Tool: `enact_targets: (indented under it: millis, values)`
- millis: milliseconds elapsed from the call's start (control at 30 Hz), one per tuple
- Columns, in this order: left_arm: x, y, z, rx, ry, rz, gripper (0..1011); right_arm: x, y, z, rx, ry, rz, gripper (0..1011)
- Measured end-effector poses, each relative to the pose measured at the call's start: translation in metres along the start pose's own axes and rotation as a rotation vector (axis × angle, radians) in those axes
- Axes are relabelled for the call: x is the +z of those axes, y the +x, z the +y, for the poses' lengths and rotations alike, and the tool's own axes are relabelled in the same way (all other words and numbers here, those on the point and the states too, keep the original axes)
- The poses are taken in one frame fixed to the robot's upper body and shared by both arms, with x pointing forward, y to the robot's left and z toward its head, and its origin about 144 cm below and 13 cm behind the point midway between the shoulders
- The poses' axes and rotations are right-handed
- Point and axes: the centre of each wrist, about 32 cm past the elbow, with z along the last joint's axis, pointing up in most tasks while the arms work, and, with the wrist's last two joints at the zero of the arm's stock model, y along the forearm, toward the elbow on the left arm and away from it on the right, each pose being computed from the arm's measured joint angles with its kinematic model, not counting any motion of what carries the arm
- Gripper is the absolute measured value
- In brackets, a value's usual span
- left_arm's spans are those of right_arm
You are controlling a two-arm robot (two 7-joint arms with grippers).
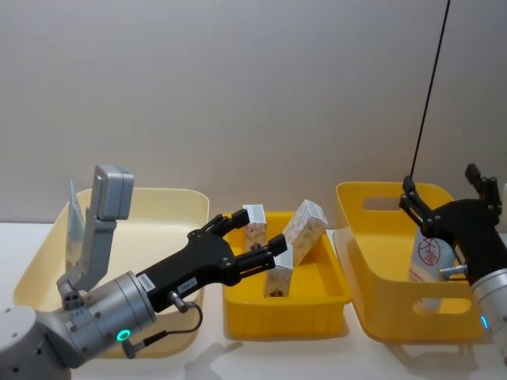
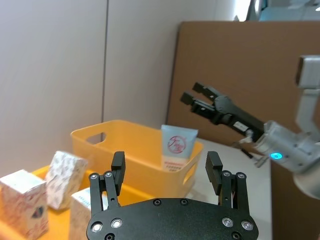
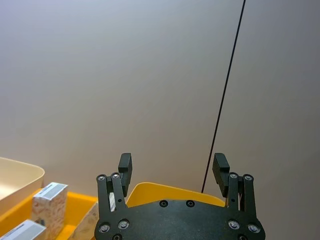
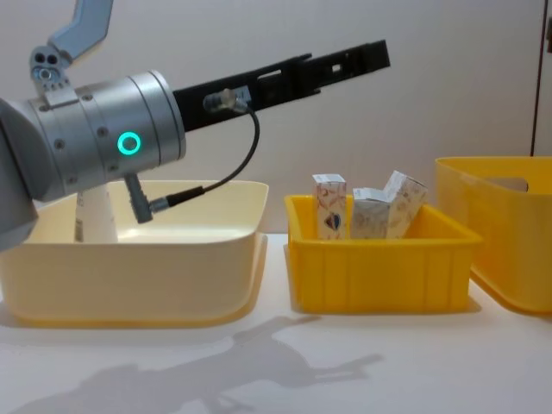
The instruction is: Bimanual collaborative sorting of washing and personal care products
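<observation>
Nearby, tube (image 2: 178, 148) (upright) below right gripper (image 2: 190, 91).

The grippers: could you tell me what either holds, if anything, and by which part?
Nothing: the left gripper and the right gripper are both open and empty.

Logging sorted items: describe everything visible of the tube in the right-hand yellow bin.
The tube looks like soft plastic, pale blue fading to white, with a red round logo and red text. It stands upright, flat sealed end up, inside the yellow bin near one wall. The open right gripper hovers above, apart from it.
</observation>
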Motion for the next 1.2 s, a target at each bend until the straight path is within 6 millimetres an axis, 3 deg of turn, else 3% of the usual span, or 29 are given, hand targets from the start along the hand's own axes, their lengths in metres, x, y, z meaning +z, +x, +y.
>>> enact_targets:
  millis: [233,933,1200]
  values:
    - [-0.007,-0.006,0.008,0.088,0.043,-0.051,1003,-0.006,-0.008,-0.013,0.038,-0.037,0.032,1001]
    - [-0.028,-0.028,0.03,0.346,0.144,-0.232,1003,-0.028,-0.044,-0.075,0.209,-0.223,0.202,1001]
    - [-0.036,-0.038,0.039,0.441,0.171,-0.311,1003,-0.03,-0.048,-0.081,0.226,-0.242,0.221,1001]
